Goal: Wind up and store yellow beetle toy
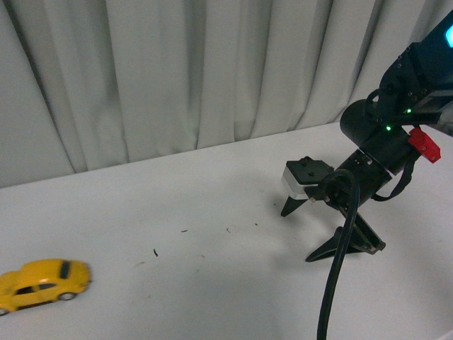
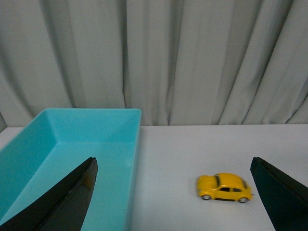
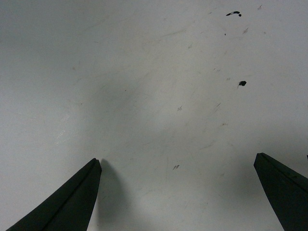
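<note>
yellow beetle toy (image 1: 42, 283), long axis left-right, nose apparently rightward, left end effector (image 2: 172, 161) and right end effector (image 1: 299, 235) released

A yellow beetle toy (image 1: 44, 282) sits on the white tabletop (image 1: 212, 304) at the lower left, its outline slightly blurred and one end at the picture's edge. Well apart from it, on the right, the right pincer (image 1: 296, 237) hangs with its black fingers spread wide, tips pointing down close to the tabletop. A black cable (image 1: 333, 283) curves down from the arm, which carries a red tag (image 1: 423, 144). A few dark specks (image 1: 155, 252) lie between toy and pincer. A pale pleated curtain (image 1: 177, 71) fills the background
</note>
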